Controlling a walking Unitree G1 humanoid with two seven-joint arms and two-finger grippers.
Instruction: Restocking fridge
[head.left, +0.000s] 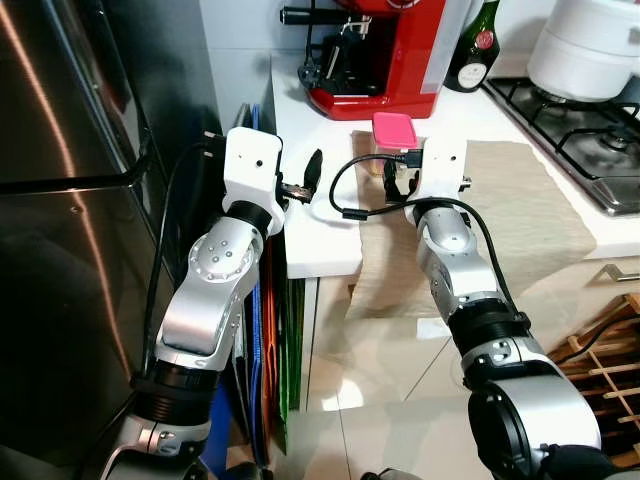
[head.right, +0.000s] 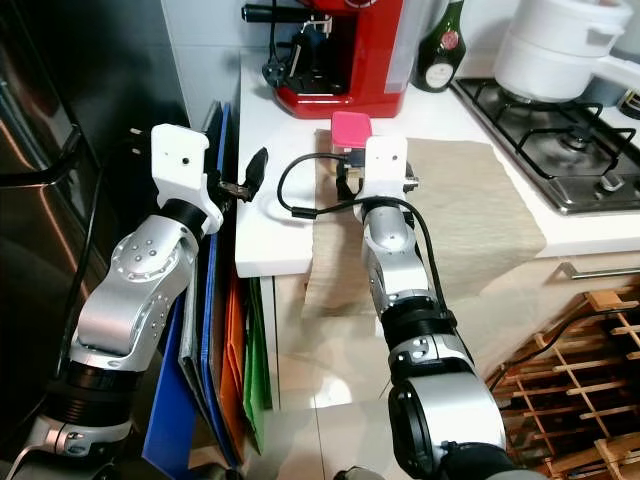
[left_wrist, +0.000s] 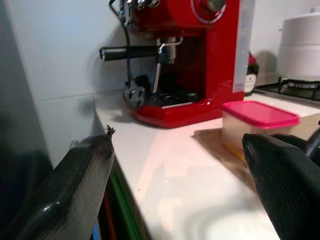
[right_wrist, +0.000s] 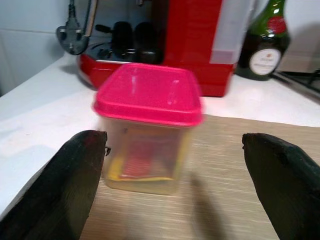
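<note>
Right gripper (right_wrist: 175, 185) wide apart, both black fingers (right_wrist: 70, 187) spread, holding nothing. It sits low over the beige mat (head.left: 520, 215), pointed straight at the container (right_wrist: 147, 127), which stands just ahead of the fingertips, off toward the left finger, not touched. Container is a clear plastic tub with a pink lid (head.left: 393, 128), something yellowish inside, contents blurred. It stands upright at the mat's corner nearest the red coffee machine (head.left: 385, 55).

Left gripper (left_wrist: 180, 185) also spread wide, empty, hovering over the bare left edge of the white counter (head.left: 310, 225), near the counter's front corner. One black fingertip (head.left: 314, 167) shows beside the white wrist housing. From the left wrist view the container lies off toward the right finger, well apart from this gripper.

Black cable (head.left: 345, 195) loops from the right wrist across the counter between the two arms.

Behind the container: red coffee machine with portafilter handle and a plug resting on its tray. Dark green bottle (head.left: 475, 45) right of the machine. Gas hob (head.left: 580, 130) further right with a white pot (head.left: 590, 45) on it.

Left of the counter: steel fridge (head.left: 70, 200), door closed. Flat coloured boards (head.right: 225, 330), blue, orange, green, stand in the gap between fridge and cabinet. Wooden wine rack (head.right: 570, 370) low at right.
</note>
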